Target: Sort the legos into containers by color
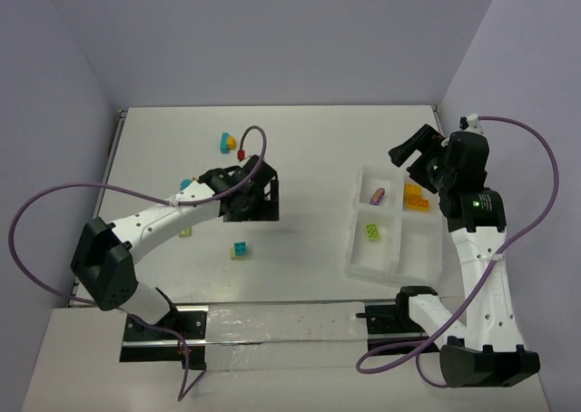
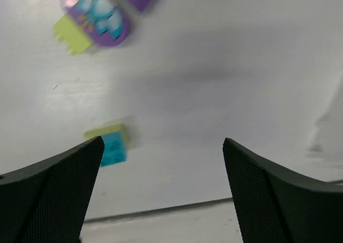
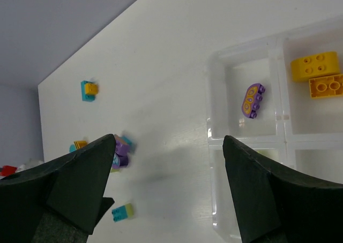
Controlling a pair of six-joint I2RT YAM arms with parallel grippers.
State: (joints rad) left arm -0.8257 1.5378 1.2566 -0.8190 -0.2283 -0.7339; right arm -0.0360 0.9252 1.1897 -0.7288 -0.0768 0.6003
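Note:
My left gripper [image 1: 257, 197] hovers open over the left half of the table, with nothing between its jaws [image 2: 162, 146]. A teal-and-lime lego [image 2: 110, 145] lies just beside its left fingertip [image 2: 95, 146]. A purple piece with a lime brick [image 2: 99, 13] lies farther off. My right gripper [image 1: 410, 153] hangs open and empty above the containers tray [image 1: 362, 265]; its wrist view [image 3: 169, 141] looks down on the table. The tray holds a purple oval piece [image 3: 252, 99], two orange bricks [image 3: 315, 66] and a green brick [image 1: 372, 232].
Loose legos on the left: a teal-and-orange pair [image 1: 228, 142], a teal one [image 1: 185, 184], a lime one [image 1: 185, 233], a purple cluster [image 3: 120, 149]. A clear strip with black brackets [image 1: 272, 326] runs along the near edge. Purple cables loop off both arms.

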